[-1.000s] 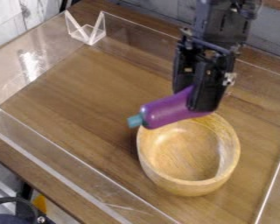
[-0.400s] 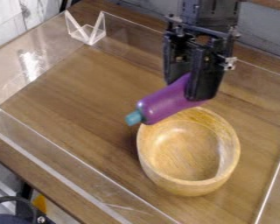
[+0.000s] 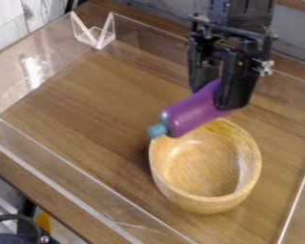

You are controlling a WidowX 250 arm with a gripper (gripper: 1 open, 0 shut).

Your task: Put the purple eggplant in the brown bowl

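Camera view: one moment, right of centre.
Brown bowl (image 3: 206, 169): lower right, nothing inside it yet.
Gripper (image 3: 224, 95): closed on the eggplant's upper end.
Purple eggplant (image 3: 193, 112): tilted, above the bowl's far rim.
Change: eggplant shifted right, closer over the bowl; release probably comes soon.

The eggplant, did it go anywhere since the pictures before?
Only a little. The gripper, shut on the purple eggplant, carried it slightly rightward in the camera view. Its stem end now hangs over the far-left rim of the brown bowl. Nothing was let go. The bowl itself stayed where it was on the wooden table.
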